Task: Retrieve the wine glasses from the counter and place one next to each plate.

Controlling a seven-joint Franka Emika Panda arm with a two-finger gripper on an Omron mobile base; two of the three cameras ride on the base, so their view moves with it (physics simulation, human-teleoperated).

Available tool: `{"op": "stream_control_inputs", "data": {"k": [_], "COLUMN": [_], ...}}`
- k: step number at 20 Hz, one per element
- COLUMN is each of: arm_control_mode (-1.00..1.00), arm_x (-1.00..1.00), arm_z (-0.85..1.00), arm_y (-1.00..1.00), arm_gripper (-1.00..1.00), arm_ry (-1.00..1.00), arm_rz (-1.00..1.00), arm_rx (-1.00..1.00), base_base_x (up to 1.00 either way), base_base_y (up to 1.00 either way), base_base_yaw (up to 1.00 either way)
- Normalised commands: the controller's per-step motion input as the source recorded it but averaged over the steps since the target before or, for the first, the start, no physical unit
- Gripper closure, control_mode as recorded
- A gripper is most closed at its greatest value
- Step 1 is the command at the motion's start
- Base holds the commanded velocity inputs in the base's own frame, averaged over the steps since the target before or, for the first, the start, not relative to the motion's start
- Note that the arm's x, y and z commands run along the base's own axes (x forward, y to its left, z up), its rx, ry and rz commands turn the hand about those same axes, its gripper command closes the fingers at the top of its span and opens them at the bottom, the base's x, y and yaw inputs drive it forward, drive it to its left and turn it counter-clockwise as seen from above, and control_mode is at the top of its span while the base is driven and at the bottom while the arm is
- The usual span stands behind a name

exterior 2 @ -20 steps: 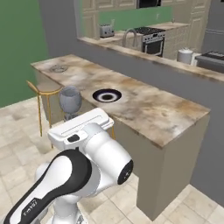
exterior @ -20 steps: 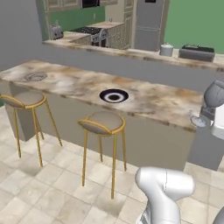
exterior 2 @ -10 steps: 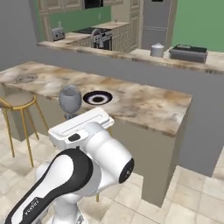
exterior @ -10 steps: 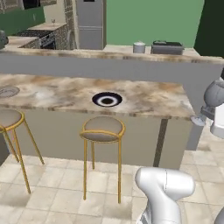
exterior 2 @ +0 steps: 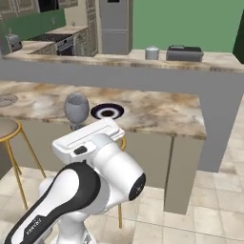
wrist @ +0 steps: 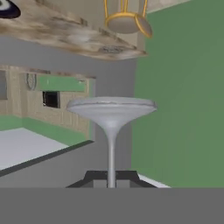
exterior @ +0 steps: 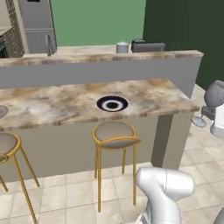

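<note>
The wine glass (exterior 2: pixel 76 109) is carried in the air above the robot's white hand, bowl up, in front of the near edge of the bar (exterior 2: pixel 157 114). In the left base view it shows at the right edge, bowl at (exterior: pixel 215 94), with its round foot lower down beside the white hand. The hand view looks along the thin stem to the foot (wrist: pixel 111 107), which spreads wide across the middle of the picture. The gripper (wrist: pixel 111 179) is closed tight on that stem, one dark finger tip on each side, touching it.

On the mottled bar top, a dark-ringed plate (exterior: pixel 112 104) lies flat near the middle; in the right base view it is at (exterior 2: pixel 107 112), just right of and behind the glass bowl. A second grey plate (exterior 2: pixel 5 99) lies at the far left of the bar. A gold-legged stool (exterior: pixel 114 134) stands under the near edge below the dark plate.

Compared with half a second ago the whole picture has slid: the bar's right end and its grey side now sit nearer the centre, the green wall (exterior: pixel 96 22) fills more of the background, and the stove (exterior 2: pixel 56 42) has gone far left. That is the base turning. The glass keeps its place against the hand, and the grip has not changed.
</note>
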Motion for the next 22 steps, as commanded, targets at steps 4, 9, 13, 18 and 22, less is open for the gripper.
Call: {"op": "stream_control_inputs", "data": {"k": [4, 9, 13, 18, 22], "arm_control_mode": [1.0, 1.0, 1.0, 1.0, 1.0], "arm_x": [0.0, 0.0, 0.0, 0.0, 0.0], "arm_z": [0.0, 0.0, 0.0, 0.0, 0.0], "arm_y": [0.0, 0.0, 0.0, 0.0, 0.0], "arm_gripper": [1.0, 1.0, 1.0, 1.0, 1.0], "arm_ry": [0.0, 0.0, 0.0, 0.0, 0.0], "arm_rz": [0.0, 0.0, 0.0, 0.0, 0.0], "arm_rx": [0.0, 0.0, 0.0, 0.0, 0.0], "base_base_x": [0.02, 0.69, 0.99, 1.0, 0.62], "base_base_y": [0.94, 0.07, -0.58, -0.65, -0.62], "base_base_yaw": [-0.26, 0.02, 0.19, 0.18, 0.18]}}
